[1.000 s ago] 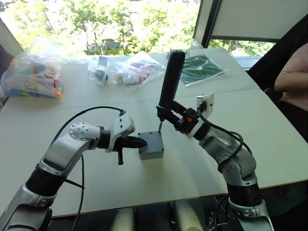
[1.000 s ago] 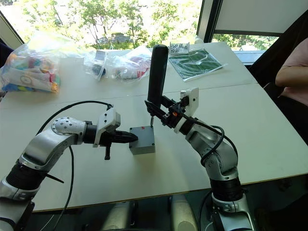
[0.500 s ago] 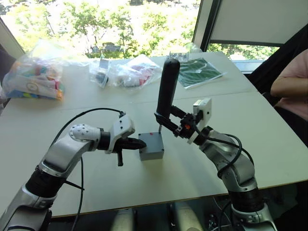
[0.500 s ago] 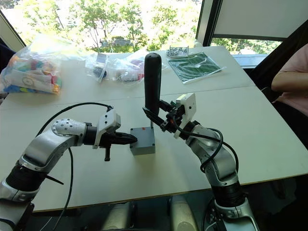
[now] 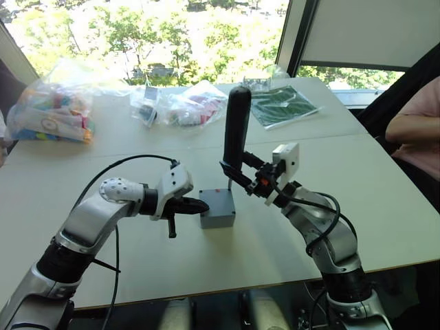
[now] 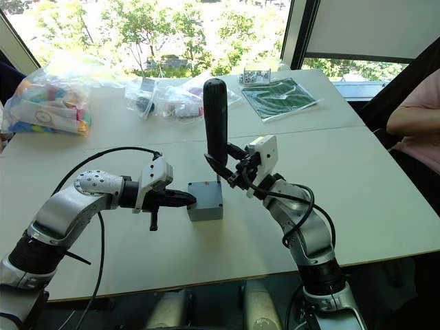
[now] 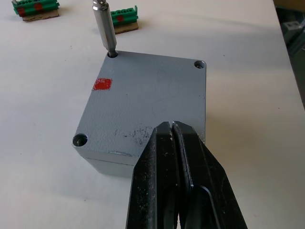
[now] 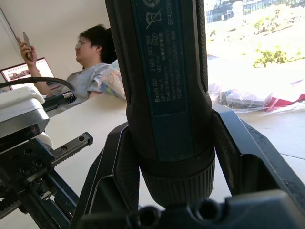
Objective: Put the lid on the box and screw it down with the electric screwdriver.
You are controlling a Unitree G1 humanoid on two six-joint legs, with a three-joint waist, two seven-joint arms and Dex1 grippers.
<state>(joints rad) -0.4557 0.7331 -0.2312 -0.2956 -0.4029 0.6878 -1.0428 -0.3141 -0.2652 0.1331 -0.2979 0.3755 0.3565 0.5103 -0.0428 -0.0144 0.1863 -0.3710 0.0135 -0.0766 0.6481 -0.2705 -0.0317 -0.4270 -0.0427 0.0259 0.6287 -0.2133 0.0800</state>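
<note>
Right gripper (image 6: 223, 165) clamps the electric screwdriver (image 6: 215, 117) upright; left gripper (image 7: 171, 138), closed, presses the lid (image 7: 143, 107).

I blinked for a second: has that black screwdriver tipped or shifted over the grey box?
Yes. The electric screwdriver leaned away from the box before; now it stands nearly upright, bit at the box's corner hole.

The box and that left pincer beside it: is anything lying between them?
Nothing. In the left wrist view the left pincer, fingers shut, sits right against the lid on the box, with no gap showing.
</note>
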